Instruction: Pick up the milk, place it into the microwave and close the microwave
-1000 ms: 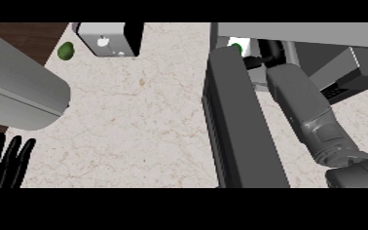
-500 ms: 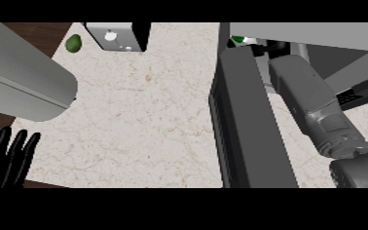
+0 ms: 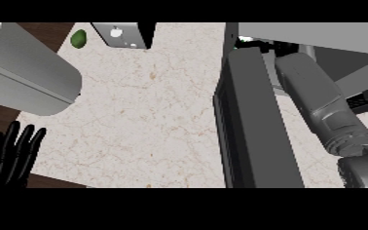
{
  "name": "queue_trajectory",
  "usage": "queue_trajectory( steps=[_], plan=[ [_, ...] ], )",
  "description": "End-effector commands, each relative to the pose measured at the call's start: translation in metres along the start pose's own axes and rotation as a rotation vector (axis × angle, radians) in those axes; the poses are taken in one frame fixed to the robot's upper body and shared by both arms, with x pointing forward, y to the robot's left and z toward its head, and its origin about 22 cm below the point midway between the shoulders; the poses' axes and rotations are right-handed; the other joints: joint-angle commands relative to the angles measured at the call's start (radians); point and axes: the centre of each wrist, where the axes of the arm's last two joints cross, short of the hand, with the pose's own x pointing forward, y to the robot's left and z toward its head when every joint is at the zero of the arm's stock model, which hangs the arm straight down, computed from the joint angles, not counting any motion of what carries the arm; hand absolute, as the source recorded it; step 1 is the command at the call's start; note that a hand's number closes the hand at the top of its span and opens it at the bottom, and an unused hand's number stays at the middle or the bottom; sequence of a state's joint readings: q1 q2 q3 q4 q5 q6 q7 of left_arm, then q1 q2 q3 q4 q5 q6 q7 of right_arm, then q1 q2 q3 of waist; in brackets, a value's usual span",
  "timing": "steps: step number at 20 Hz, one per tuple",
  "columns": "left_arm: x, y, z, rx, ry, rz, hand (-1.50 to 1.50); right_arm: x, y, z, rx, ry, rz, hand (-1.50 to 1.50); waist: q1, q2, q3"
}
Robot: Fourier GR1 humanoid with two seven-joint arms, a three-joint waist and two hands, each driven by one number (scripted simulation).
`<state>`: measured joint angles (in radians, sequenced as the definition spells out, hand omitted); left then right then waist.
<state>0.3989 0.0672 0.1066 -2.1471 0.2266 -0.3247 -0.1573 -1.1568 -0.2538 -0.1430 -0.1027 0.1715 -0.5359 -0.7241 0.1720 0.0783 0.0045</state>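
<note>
Resting left hand, fingers straight, upright.

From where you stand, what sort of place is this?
Probably a kitchen: a pale marbled stone counter, a dark grey microwave door standing open at the right, and a small green oval fruit.

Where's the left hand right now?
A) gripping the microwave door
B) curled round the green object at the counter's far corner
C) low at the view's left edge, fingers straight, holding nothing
C: the left hand shows at the lower left edge with straight fingers pointing up, well apart from the open microwave door and the green object.
</note>
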Motion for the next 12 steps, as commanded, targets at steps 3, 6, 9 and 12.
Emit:
queue_trajectory(
  steps=[3, 6, 9, 12],
  plan=[
    [-0.005, -0.007, -0.011, -0.026, 0.007, -0.001, -1.5, 0.013, 0.022, 0.003, -0.042, -0.008, 0.086, -1.5, 0.015, 0.013, 0.0],
    [-0.003, -0.005, -0.013, -0.033, 0.005, -0.018, -1.5, 0.008, 0.016, 0.004, 0.018, 0.077, 0.046, -1.5, 0.032, 0.014, 0.002],
    [-0.004, -0.011, -0.015, -0.047, -0.009, -0.004, -1.5, 0.016, 0.035, 0.01, 0.086, 0.093, -0.069, -1.5, 0.04, 0.01, 0.003],
    [-0.009, -0.015, -0.018, -0.055, 0.004, -0.011, -1.5, 0.015, 0.039, 0.015, 0.125, 0.082, -0.119, -1.5, 0.027, 0.01, 0.003]
  ],
)
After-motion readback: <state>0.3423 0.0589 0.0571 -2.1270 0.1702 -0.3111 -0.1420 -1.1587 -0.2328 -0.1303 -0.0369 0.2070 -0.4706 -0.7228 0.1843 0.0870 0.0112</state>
